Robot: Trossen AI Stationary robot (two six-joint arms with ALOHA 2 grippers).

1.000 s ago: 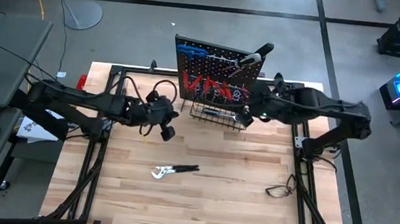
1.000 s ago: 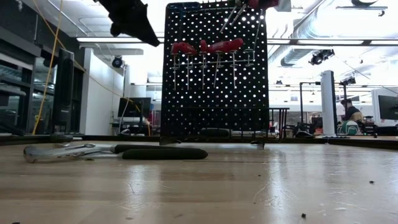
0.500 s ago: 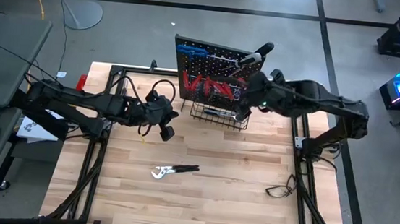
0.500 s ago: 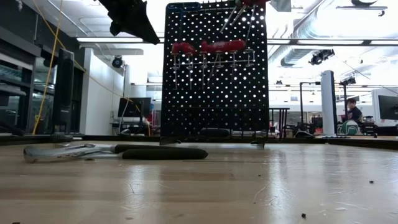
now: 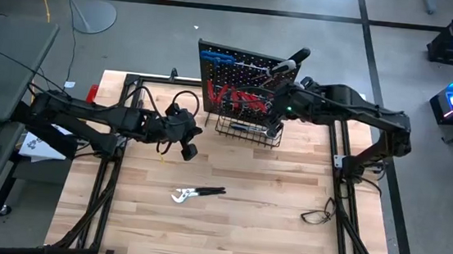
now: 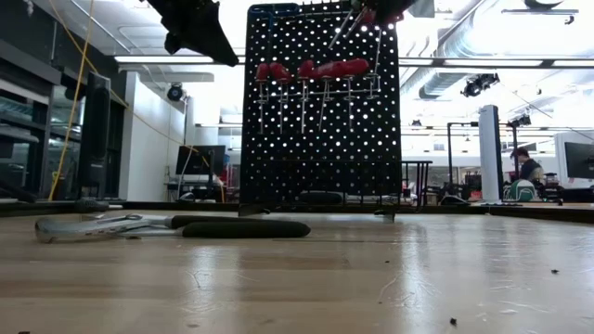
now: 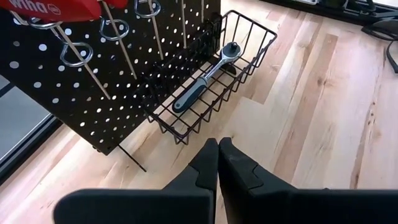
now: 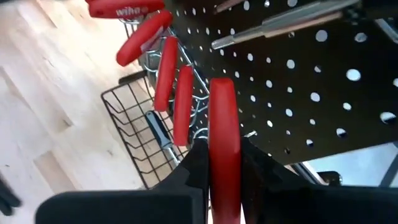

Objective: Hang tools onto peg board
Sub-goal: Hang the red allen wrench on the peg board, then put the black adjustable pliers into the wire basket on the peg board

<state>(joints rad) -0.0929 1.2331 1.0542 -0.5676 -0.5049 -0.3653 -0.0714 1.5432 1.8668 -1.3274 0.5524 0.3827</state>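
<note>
Red-handled screwdriver [image 8: 224,134] in right hand [image 8: 225,163]

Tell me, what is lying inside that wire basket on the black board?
The wire basket holds a ratchet wrench with a grey handle, lying lengthwise. The basket's far end, near the board, is in plain view, with the wrench's head there.

Black perforated metal peg board [image 5: 243,83] stands upright at table's far edge. Red-handled screwdrivers [image 6: 320,70] hang in rings across it, shafts down; blue hex keys [image 5: 216,58] up top. One red-handled screwdriver [image 8: 224,127] is clamped betw. right gripper [image 8: 224,163] fingers, close to board. Ratchet wrench [image 7: 205,84] lies in wire basket [image 7: 245,62]. Silver pliers w/ black handles [image 5: 198,194] lie flat mid-table.
</note>
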